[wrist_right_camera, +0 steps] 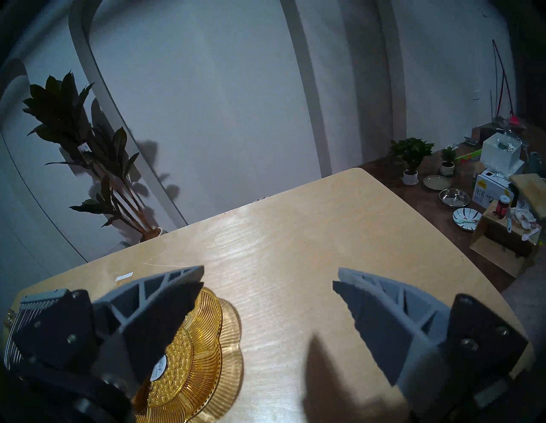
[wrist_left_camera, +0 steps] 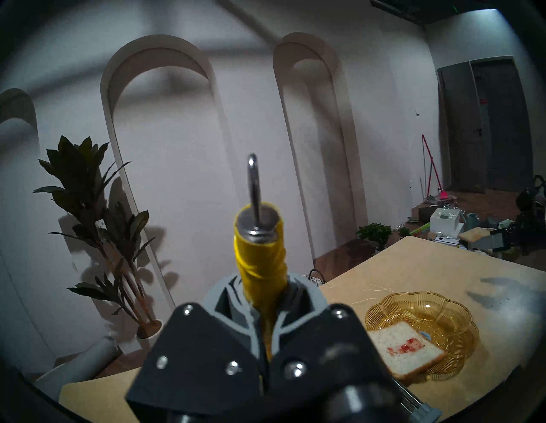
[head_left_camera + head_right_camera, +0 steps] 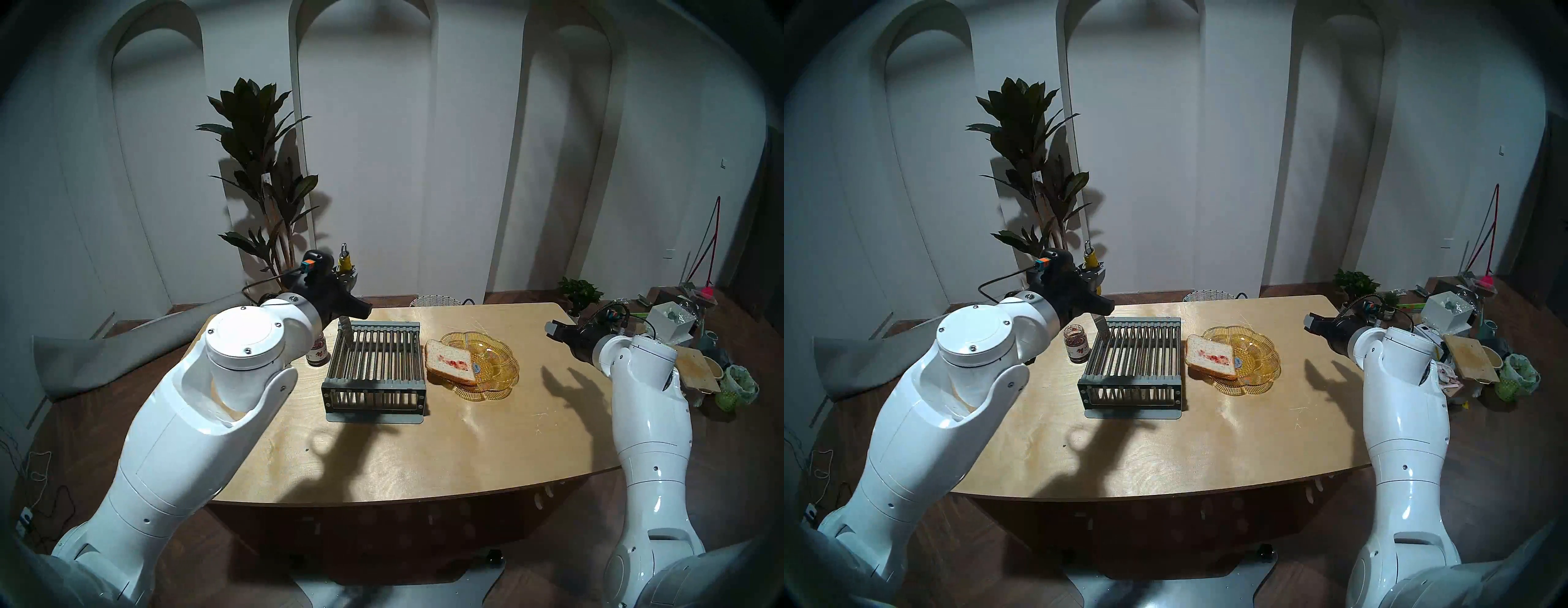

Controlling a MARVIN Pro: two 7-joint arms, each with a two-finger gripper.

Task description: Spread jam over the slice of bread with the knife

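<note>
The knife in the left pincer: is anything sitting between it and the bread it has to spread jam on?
Yes. The left pincer holds the knife upright above the table's far left. Between it and the slice of bread on the amber glass plate stands the grey metal rack, so the knife must pass over it.

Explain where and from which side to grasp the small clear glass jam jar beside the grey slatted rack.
Grip the small clear glass jam jar around its round labelled wall, below the open mouth. Probably come from the robot's left: it stands upright, and the grey slatted rack crowds its right.
</note>
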